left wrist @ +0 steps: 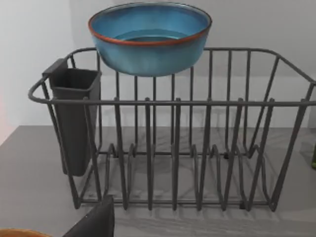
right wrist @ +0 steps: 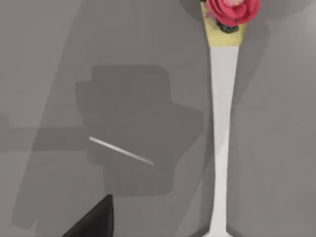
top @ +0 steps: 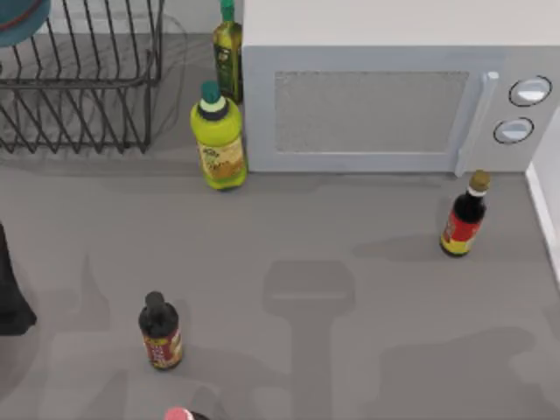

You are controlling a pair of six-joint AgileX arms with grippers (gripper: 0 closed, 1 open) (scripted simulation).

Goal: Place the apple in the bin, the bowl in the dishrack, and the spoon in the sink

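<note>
White microwave (top: 394,96), yellow-green bottle (top: 219,140), two dark red-labelled bottles (top: 160,332)

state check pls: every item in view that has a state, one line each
bowl: upright, at the dishrack's top rim, contact unclear
dishrack: upright, slots empty
green bottle: upright, capped
olive oil bottle: upright, capped
soy sauce bottle: upright, capped
dark bottle: upright, capped
microwave: door shut
spoon: flat on the table

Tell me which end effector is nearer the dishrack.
Left. The left end effector faces the dishrack close in front of it; the right end effector is over bare table beside a white flower-topped stem.
</note>
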